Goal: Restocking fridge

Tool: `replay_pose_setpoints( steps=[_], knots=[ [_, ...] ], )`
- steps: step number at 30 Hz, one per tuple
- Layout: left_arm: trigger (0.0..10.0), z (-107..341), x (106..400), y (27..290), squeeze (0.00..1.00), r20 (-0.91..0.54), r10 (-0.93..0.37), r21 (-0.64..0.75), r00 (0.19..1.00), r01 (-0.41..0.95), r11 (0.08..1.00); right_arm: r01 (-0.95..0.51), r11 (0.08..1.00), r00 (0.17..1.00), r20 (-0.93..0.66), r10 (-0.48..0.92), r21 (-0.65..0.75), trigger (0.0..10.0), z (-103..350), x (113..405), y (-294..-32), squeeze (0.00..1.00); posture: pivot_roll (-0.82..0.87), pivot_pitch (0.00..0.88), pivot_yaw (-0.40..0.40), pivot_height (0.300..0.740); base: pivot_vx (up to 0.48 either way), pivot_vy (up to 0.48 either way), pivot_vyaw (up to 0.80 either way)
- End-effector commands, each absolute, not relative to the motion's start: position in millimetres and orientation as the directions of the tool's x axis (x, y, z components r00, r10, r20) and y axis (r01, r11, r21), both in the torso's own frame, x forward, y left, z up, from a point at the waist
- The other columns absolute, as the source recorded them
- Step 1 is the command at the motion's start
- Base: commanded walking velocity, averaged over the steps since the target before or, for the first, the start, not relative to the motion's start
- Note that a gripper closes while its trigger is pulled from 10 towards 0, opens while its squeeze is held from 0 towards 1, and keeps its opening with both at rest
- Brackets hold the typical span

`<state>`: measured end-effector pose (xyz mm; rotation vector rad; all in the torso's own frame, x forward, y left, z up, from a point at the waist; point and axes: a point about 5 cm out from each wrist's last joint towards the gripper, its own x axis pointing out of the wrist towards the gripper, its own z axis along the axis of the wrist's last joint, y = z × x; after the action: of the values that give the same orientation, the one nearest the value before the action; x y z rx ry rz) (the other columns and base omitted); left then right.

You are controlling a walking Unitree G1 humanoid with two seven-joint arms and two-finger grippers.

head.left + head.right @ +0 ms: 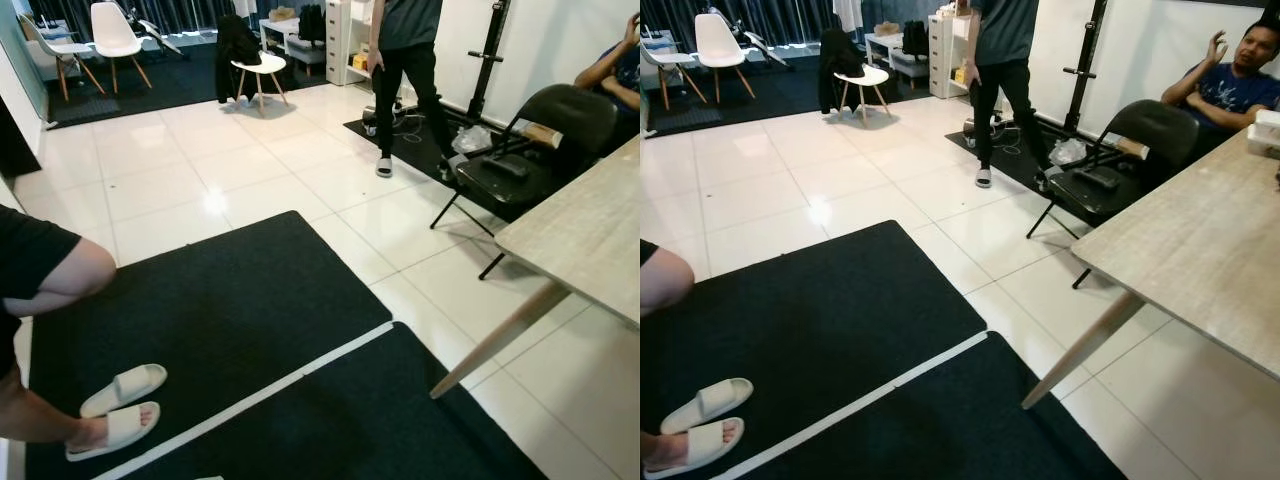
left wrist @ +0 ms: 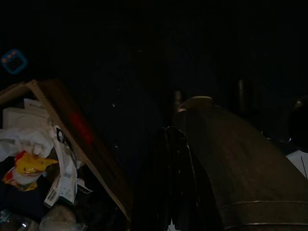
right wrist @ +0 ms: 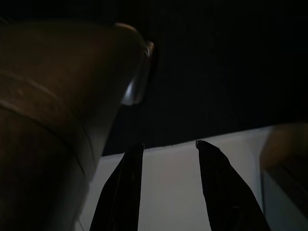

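My right gripper (image 3: pixel 169 143) hangs idle and open. Its two black fingers (image 3: pixel 120 192) stand apart with nothing between them, over white floor and the edge of a black mat. In the dark left wrist view my left gripper (image 2: pixel 175 183) hangs beside a silver limb (image 2: pixel 240 173). An open cardboard box (image 2: pixel 77 130) lies close to it, holding white and yellow packets (image 2: pixel 26 163).
A light wooden table (image 1: pixel 590 240) on slanted legs stands at the right, with a black folding chair (image 1: pixel 530 150) behind it. Black mats (image 1: pixel 220 300) cover the near floor. One person's slippered feet (image 1: pixel 115 405) are at the left, another person (image 1: pixel 405 60) stands ahead, and a third (image 1: pixel 1230 80) sits at the right.
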<state>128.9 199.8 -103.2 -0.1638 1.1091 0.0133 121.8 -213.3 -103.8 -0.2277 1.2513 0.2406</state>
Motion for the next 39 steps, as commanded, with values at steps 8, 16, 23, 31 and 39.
replay_pose_setpoints(
  steps=[8,16,23,31,39],
  knots=[
    [10.0,-105.4,123.0,198.1,0.00,-0.899,-0.073,-0.123,0.432,-0.091,0.988,-0.302,0.952,0.291,-0.955,0.052,-0.040,10.0,-103.8,120.6,-215.3,0.00,-0.10,0.000,0.031,0.740,0.197,0.000,0.00],
    [10.0,-105.6,122.6,197.7,0.00,-0.901,-0.073,-0.119,0.428,-0.083,0.989,-0.305,0.951,0.289,-0.956,0.050,-0.043,10.0,-103.9,120.2,-215.7,0.00,-0.10,0.000,0.033,0.740,0.334,0.000,0.00],
    [10.0,-105.6,122.7,197.3,0.00,-0.901,-0.074,-0.120,0.428,-0.080,0.990,-0.307,0.951,0.290,-0.956,0.050,-0.043,10.0,-103.8,120.3,-216.0,0.00,-0.10,0.000,0.033,0.740,0.344,0.000,0.00],
    [10.0,-105.7,122.8,196.8,0.00,-0.901,-0.075,-0.122,0.428,-0.084,0.989,-0.314,0.948,0.290,-0.955,0.053,-0.043,10.0,-103.5,120.8,-216.3,0.00,-0.09,0.000,0.031,0.740,0.345,0.000,-0.15],
    [10.0,-105.6,123.1,196.6,0.00,-0.900,-0.076,-0.124,0.429,-0.086,0.989,-0.307,0.951,0.280,-0.959,0.050,-0.040,10.0,-103.7,120.0,-216.9,0.00,-0.09,0.000,0.032,0.740,0.347,0.000,-0.77]
  ],
)
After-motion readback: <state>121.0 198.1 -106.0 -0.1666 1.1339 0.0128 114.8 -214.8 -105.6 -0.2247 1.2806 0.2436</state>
